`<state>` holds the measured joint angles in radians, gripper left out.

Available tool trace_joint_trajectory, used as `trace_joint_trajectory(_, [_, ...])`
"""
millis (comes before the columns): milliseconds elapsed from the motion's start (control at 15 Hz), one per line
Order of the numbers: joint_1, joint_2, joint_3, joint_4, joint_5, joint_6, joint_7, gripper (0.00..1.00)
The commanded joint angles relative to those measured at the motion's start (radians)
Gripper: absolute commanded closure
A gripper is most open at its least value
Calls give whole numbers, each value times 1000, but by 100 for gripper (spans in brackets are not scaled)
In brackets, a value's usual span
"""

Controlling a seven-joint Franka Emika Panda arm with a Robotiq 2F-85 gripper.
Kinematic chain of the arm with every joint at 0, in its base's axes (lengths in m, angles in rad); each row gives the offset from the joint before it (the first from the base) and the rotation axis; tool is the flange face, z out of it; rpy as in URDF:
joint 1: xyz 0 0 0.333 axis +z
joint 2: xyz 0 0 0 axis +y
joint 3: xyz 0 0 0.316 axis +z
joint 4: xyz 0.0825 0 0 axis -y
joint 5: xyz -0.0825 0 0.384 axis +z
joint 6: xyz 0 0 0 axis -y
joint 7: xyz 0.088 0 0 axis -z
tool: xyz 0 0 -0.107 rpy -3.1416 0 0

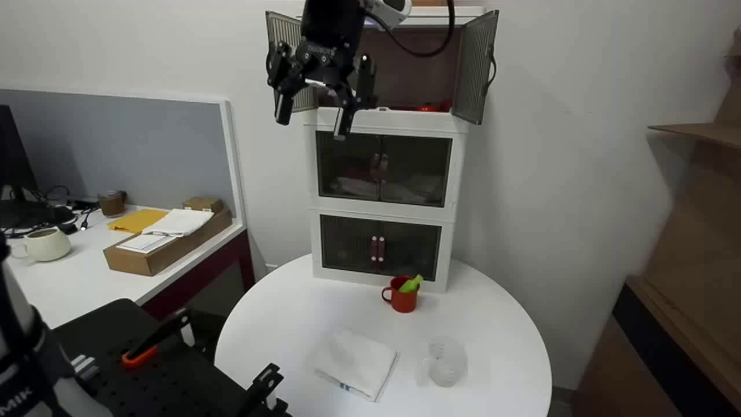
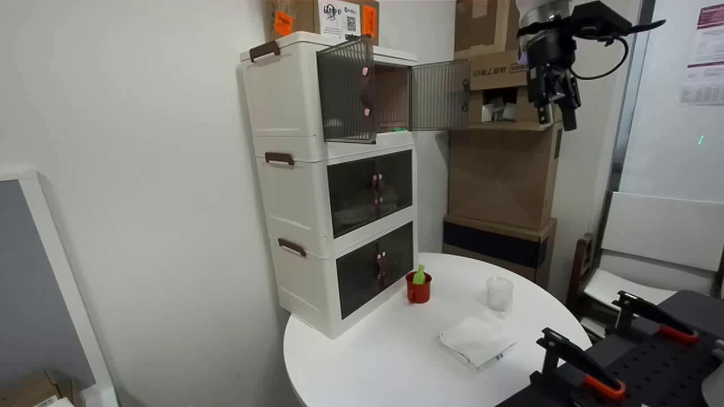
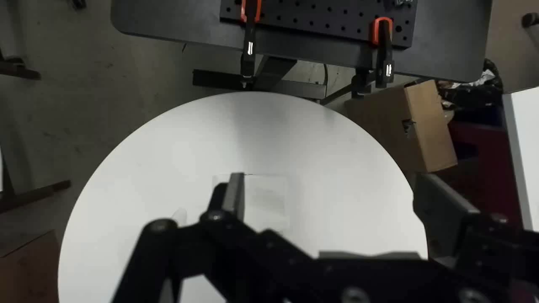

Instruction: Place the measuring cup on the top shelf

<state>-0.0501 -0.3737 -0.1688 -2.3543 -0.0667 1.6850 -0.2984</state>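
Note:
The clear measuring cup [image 1: 447, 362] stands on the round white table; it also shows in an exterior view [image 2: 500, 294]. In the wrist view a faint pale shape [image 3: 180, 216] beside the left finger may be the cup, mostly hidden by the finger. The top shelf [image 1: 414, 66] has both dark doors swung open; it also shows in an exterior view [image 2: 392, 93], partly hidden by a door. My gripper [image 1: 311, 119] is open and empty, high above the table and well above the cup. It also shows in an exterior view [image 2: 557, 117] and the wrist view [image 3: 337, 195].
A red mug [image 1: 403, 298] with a green item stands by the cabinet base. A folded white cloth [image 2: 475, 342] lies on the round table [image 3: 337, 160]. Small red items [image 1: 428, 108] sit inside the top shelf. Cardboard boxes [image 2: 500, 175] stack beside it. Clamps [image 3: 383, 54] edge the black table.

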Motion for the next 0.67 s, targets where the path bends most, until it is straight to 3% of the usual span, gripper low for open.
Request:
trace_joint_trajectory(0, [-8,1,7,1,2,-1,-2,0])
trace_joint_trajectory(400, [-8,1,7,1,2,-1,-2,0])
trace_joint_trajectory(600, [-15,5,-16,-110,77,267,37,0])
